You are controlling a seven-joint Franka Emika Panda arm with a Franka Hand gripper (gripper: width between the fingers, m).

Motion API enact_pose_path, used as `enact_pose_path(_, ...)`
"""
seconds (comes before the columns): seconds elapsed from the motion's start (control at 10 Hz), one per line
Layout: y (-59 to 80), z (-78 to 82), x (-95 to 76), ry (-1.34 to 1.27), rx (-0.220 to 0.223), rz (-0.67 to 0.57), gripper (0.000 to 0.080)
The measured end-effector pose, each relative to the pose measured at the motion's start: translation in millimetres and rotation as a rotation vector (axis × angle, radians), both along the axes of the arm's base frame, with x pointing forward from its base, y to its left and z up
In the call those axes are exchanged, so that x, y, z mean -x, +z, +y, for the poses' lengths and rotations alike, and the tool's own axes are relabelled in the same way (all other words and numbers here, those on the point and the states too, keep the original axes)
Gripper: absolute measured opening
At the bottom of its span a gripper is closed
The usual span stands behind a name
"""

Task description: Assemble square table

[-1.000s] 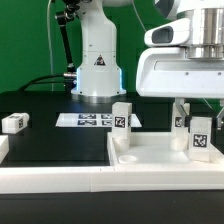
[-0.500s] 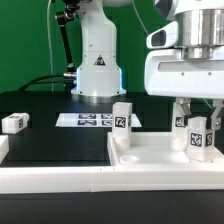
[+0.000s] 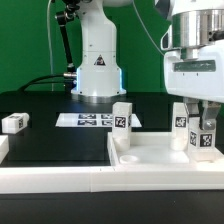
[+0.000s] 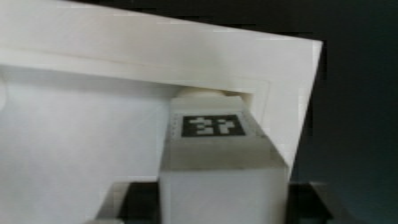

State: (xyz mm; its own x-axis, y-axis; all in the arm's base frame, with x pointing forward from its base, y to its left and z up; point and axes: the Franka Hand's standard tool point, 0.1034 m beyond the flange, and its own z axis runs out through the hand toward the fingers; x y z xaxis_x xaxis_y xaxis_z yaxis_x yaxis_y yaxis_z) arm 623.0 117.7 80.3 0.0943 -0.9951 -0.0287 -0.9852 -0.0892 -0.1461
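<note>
The square table's white slab [image 3: 150, 160] lies at the front, and its raised rim faces me. Two tagged white legs stand upright on it, one near the middle [image 3: 121, 116] and one further to the exterior view's right [image 3: 180, 116]. A third leg [image 3: 204, 142] stands at the slab's right corner with my gripper [image 3: 204, 128] shut on it from above. The wrist view shows this leg [image 4: 217, 150] running from between my gripper's [image 4: 217, 205] dark fingers down to the slab [image 4: 89, 110]. A loose leg [image 3: 12, 122] lies on the black table at the exterior view's left.
The marker board [image 3: 92, 120] lies flat behind the slab, in front of the robot's white base [image 3: 97, 70]. A white rail [image 3: 3, 150] shows at the exterior view's left edge. Black cables run behind the base.
My gripper and wrist have turned while keeping hold of the leg. The leg has stayed in place at the slab's corner.
</note>
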Motion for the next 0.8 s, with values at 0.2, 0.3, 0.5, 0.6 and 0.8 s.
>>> enact_pose_path(0.2, 0.0, 0.7, 0.1, -0.119, -0.021, 0.005, 0.029)
enact_pose_path(0.3, -0.1, 0.9, 0.0, -0.187, -0.033, 0.008, 0.029)
enact_pose_path(0.5, -0.1, 1.1, -0.1, -0.286, -0.054, 0.012, 0.029)
enact_pose_path(0.6, -0.1, 1.3, -0.1, -0.325, -0.061, 0.014, 0.029)
enact_pose_path(0.8, -0.1, 1.6, -0.3, -0.4, -0.077, 0.016, 0.029)
